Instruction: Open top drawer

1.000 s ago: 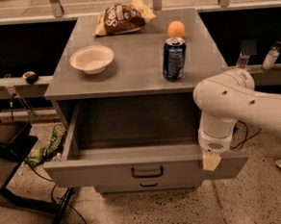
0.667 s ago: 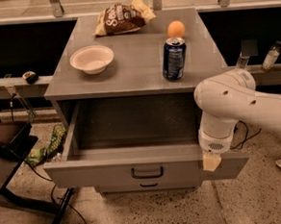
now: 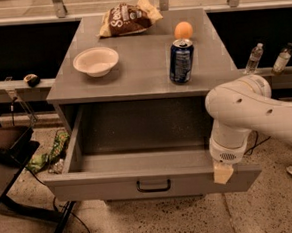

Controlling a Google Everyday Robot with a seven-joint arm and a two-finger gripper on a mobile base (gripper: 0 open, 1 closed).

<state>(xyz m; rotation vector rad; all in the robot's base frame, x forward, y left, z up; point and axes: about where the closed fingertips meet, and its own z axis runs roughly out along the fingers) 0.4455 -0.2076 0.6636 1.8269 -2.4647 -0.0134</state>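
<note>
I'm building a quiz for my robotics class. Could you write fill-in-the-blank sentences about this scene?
1. The top drawer is ____, not shut.
2. The pincer is at the drawer's front panel, right of its black ____.
3. Left of the can stands a white ____.
4. Behind the can lies an ____.
Missing words: open; handle; bowl; orange.

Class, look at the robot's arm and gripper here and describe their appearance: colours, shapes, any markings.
The arm is glossy white, made of bulky rounded segments, with small dark dots on its shell and a dotted grey patch low on its cylindrical end. The gripper, at the top drawer's front right edge, is a small pale tan block.
</note>
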